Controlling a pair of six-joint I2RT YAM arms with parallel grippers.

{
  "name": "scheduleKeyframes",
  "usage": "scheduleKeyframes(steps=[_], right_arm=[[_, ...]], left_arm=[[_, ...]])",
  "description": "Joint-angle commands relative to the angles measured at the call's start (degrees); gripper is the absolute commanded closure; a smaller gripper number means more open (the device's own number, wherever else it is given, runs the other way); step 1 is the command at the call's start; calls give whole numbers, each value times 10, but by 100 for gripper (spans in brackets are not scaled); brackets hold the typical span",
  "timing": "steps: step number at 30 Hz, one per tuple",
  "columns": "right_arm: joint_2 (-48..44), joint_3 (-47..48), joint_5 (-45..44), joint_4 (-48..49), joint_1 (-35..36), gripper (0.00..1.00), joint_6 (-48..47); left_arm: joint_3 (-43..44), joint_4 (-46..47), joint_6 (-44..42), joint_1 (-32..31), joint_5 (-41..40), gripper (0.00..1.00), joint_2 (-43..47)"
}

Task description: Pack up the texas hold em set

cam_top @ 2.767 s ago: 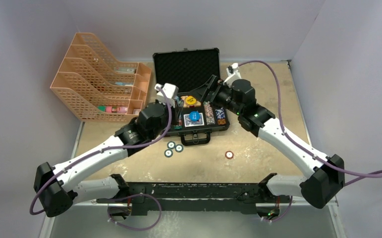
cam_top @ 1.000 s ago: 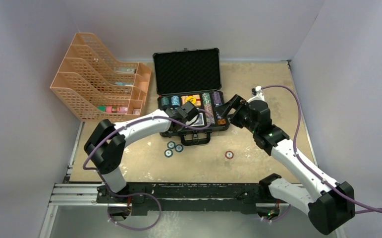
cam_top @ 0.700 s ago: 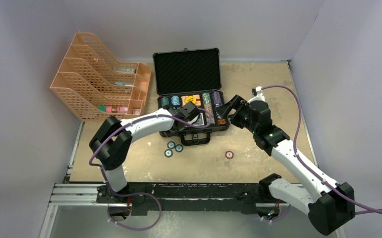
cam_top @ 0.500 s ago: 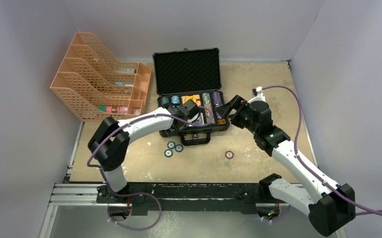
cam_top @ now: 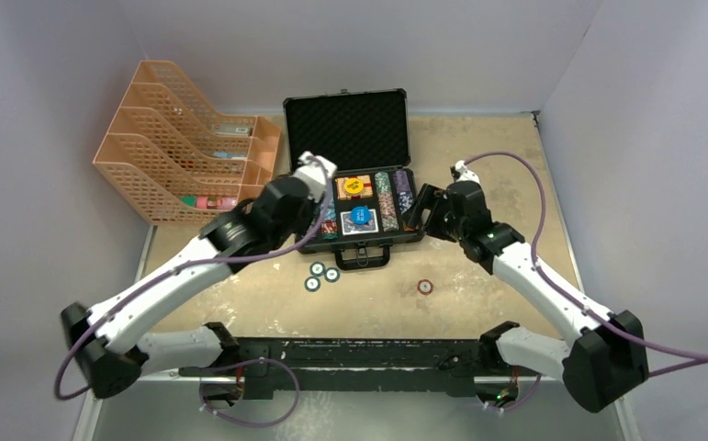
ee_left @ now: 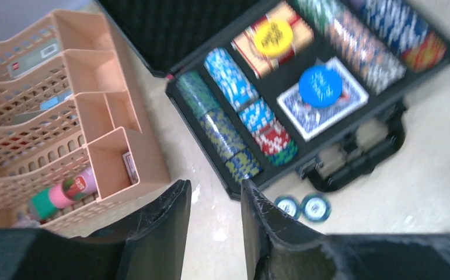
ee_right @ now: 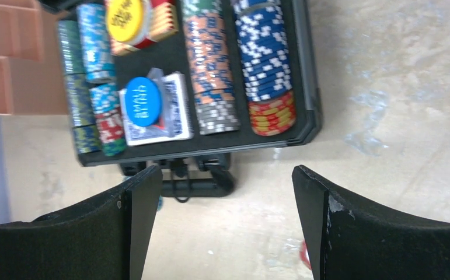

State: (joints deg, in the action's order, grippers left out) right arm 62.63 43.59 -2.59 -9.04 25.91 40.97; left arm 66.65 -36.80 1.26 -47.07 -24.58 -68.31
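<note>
Chips (cam_top: 318, 269) (three loose) overhead; left wrist shows two.

Orange mesh organiser (cam_top: 185, 149) on table (cam_top: 377, 310)

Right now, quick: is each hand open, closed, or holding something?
Left hand: open by a narrow gap, holding nothing.
Right hand: open wide, holding nothing.
</note>
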Motion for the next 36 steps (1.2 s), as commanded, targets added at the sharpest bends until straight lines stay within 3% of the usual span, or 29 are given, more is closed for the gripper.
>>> scheduleKeyframes(steps=[1,8,13,16,20,25,36], right_arm=[[35,38,-49,-88,0,17,-56],[80,10,-60,-155,8,19,-10],[98,12,-87,-198,37,16,12],[117,21,-103,-234,60,16,33],[140,19,-102,-262,68,19,56],[175,12,-92,-264,74,23,63],[204,-11,-63,-267,91,31,74]], left_arm=[[-69,147,109,-3,-89,62,98],[-117,207,155,-3,-155,58,203],[-107,186,203,-3,-185,54,224],[-111,197,193,-3,-162,54,236],[-123,196,193,-3,-207,55,253],[-153,229,157,-3,-169,52,284],[-149,208,147,-2,-179,50,279]])
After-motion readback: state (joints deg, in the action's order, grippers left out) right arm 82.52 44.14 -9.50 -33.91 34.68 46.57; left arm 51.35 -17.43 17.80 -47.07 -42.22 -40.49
